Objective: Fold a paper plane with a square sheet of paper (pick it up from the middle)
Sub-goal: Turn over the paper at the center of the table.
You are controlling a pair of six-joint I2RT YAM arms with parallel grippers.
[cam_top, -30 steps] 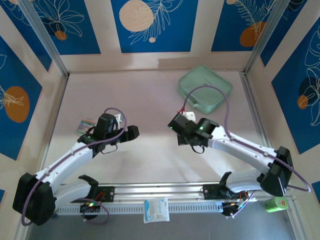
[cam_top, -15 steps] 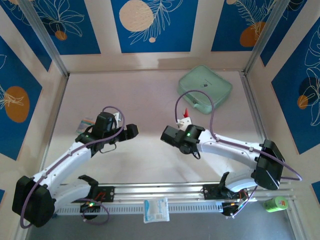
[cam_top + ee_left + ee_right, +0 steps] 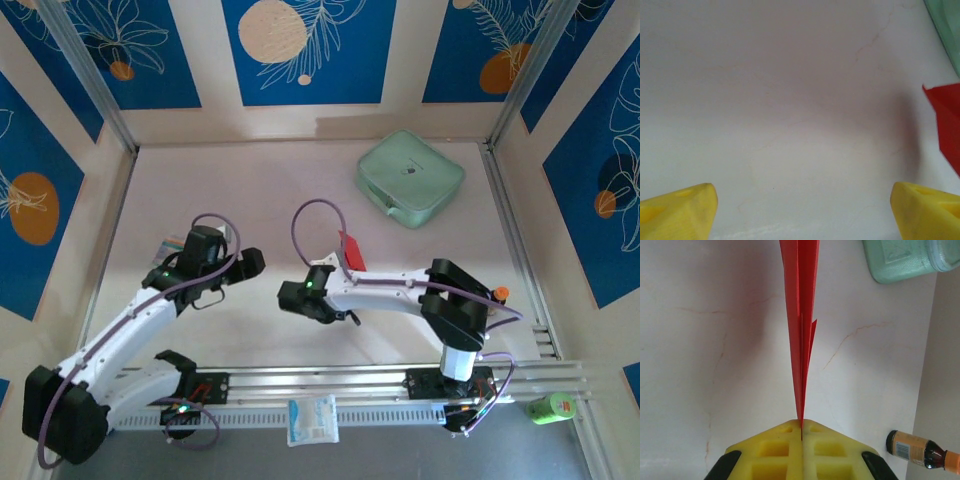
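— Two grippers are marked here. How do we label the right gripper?
— As pinching. Its yellow fingers are pressed together on one end of the paper plane, which runs straight out from them, edge-on, above the worktop.
— Where do we place the plane?
— Near the middle of the worktop, held off the surface, well apart from the mint-green case in the far right corner.
— And the left gripper?
— Spread wide over the worktop, toward the left edge. We note a red corner of the plane at the right border of its wrist view.
— Anything else?
— A small brown bottle standing by the right edge.
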